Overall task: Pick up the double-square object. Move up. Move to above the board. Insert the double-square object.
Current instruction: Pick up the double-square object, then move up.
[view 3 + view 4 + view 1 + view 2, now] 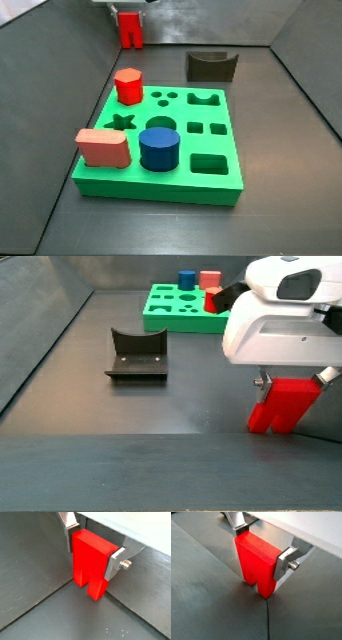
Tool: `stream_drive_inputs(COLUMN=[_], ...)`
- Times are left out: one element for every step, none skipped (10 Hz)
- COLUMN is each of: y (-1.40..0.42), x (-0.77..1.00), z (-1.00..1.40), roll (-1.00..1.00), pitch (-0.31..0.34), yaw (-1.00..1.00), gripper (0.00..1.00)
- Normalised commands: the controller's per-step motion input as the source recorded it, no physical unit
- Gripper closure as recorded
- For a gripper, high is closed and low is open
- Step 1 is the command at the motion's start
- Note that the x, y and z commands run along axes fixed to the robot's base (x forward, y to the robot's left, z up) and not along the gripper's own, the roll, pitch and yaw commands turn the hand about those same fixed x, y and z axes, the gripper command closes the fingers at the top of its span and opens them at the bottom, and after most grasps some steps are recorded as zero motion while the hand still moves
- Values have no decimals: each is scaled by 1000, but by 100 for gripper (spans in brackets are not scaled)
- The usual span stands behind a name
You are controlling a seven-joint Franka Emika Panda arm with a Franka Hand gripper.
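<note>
Gripping the double-square object [91, 562] between its 2 silver fingers [117, 563], the gripper [93, 549] sits at the far end of the floor in a side view [130, 10], at about 12 o'clock from the board [227, 185]. Both wrist views show the red piece [256, 562] upright, clamped on its flat sides, its forked lower end pointing at the grey floor where it meets a wall. Whether that end touches the floor cannot be told. In a side view the piece [285, 406] hangs below the white wrist housing. The green board lies well apart, carrying a red hexagonal prism [128, 86], a blue cylinder [160, 149] and a salmon-pink block [102, 149]. A dark fixture [210, 67] stands at about 1 o'clock from the board.
</note>
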Motion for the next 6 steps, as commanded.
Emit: stream_drive_inputs(y=[0,0,0,16,11,7], x=[0,0,0,-6,-29,-26], z=[0,0,833,837,743,639], roll=[0,0,0,-1,12,35], pitch=[0,0,0,4,43,66], yaw=[0,0,0,25,18,8], gripper=[100,100,100,100,100,100])
